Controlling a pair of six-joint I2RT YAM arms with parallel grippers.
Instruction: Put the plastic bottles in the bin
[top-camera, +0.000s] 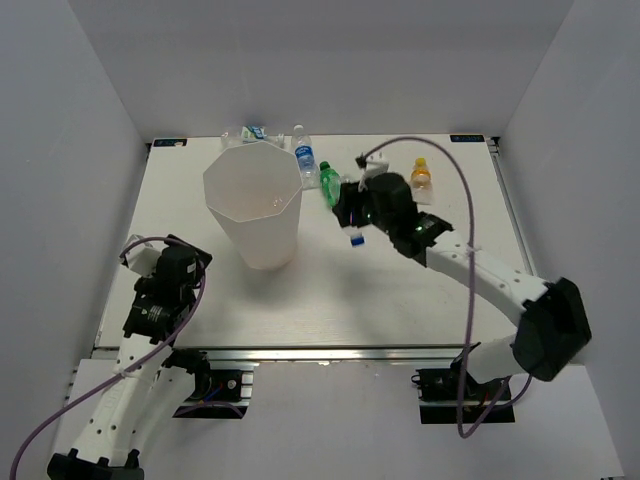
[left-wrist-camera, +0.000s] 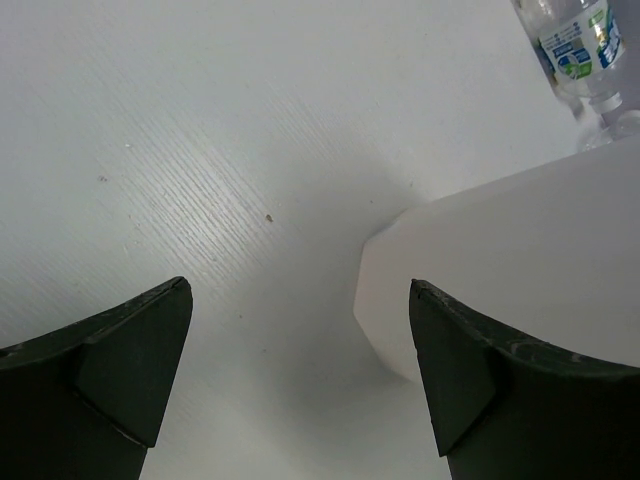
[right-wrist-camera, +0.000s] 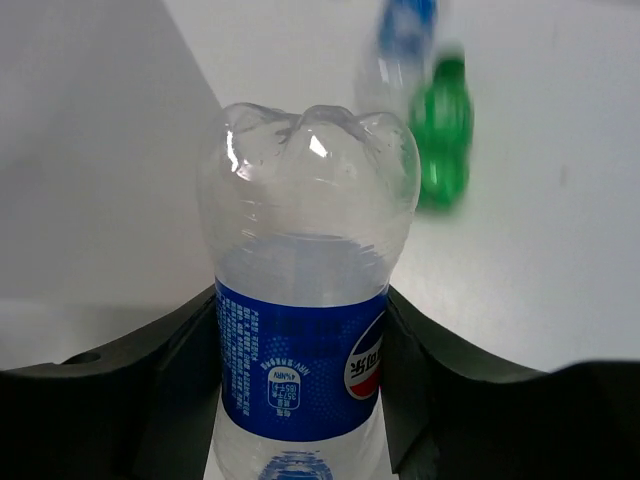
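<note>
The right arm's fingers (right-wrist-camera: 170, 370) pinch a clear blue-labelled bottle (right-wrist-camera: 300, 370) at its label, to the right of the bin (top-camera: 262, 245) toward the surface's far edge (a green bottle (top-camera: 328, 182) lies just beyond), while the left arm's fingers (left-wrist-camera: 130, 370) stand spread near the left edge.

A white table (top-camera: 400, 300) with a finely ribbed surface is enclosed on three sides by plain white walls (top-camera: 320, 60). Its near edge is trimmed with a silver metal rail (top-camera: 330, 357). Everything is evenly lit, and only soft shadows are cast.
</note>
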